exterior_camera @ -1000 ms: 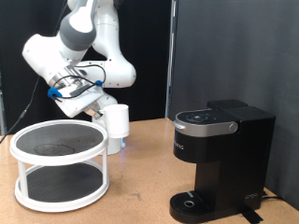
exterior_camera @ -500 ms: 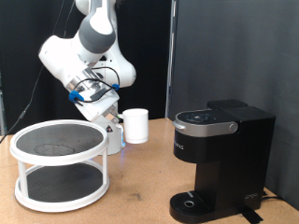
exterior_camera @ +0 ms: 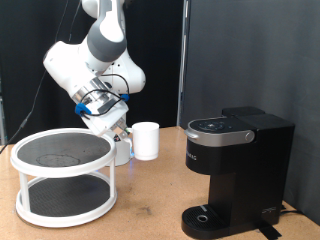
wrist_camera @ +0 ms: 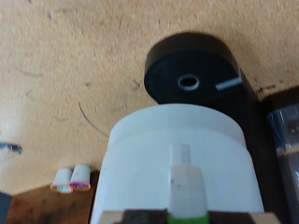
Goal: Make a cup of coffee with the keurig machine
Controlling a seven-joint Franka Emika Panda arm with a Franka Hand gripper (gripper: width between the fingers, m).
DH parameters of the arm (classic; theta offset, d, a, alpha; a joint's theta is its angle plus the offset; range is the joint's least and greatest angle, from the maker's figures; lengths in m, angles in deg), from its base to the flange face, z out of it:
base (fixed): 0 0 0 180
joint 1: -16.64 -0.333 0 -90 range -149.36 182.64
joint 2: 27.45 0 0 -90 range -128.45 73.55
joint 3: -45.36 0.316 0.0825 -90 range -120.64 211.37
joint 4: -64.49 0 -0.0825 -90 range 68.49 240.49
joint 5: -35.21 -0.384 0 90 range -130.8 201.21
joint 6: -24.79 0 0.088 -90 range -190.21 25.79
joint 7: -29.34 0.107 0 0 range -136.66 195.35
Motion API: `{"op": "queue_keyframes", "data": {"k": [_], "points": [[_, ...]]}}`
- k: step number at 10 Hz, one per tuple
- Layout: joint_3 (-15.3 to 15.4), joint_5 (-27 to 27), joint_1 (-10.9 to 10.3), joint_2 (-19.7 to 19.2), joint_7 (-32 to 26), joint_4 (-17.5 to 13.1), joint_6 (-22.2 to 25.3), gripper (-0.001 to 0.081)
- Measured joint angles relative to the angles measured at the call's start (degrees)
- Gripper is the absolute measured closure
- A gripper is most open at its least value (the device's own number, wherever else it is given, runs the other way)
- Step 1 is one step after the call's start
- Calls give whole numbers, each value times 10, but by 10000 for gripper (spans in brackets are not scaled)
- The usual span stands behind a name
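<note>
Exterior view: the cup (exterior_camera: 147, 140) is up in the air, upright, carried by the gripper (exterior_camera: 122, 132), which is closed on its handle. It hangs over the middle of the tabletop toward the back edge, between the rack (exterior_camera: 63, 176) at the table's left end and the keurig (exterior_camera: 236, 170) at the right end. Wrist view has the cup (wrist_camera: 177, 168) filling the frame, with the keurig's round drip tray (wrist_camera: 194, 77) on the table past it and two small pods (wrist_camera: 73, 175) lying off to one side. My worry: it's a handle grip, so the cup could tilt or slip if the arm swings quickly, or clip the keurig body if it comes in too low.
</note>
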Motion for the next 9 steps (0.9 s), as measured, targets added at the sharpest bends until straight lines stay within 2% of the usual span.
{"op": "queue_keyframes", "data": {"k": [3,9], "points": [[11,-1,-1,-48,0,-6,-32,799],[36,-32,-6,-128,-25,-44,-57,799]]}}
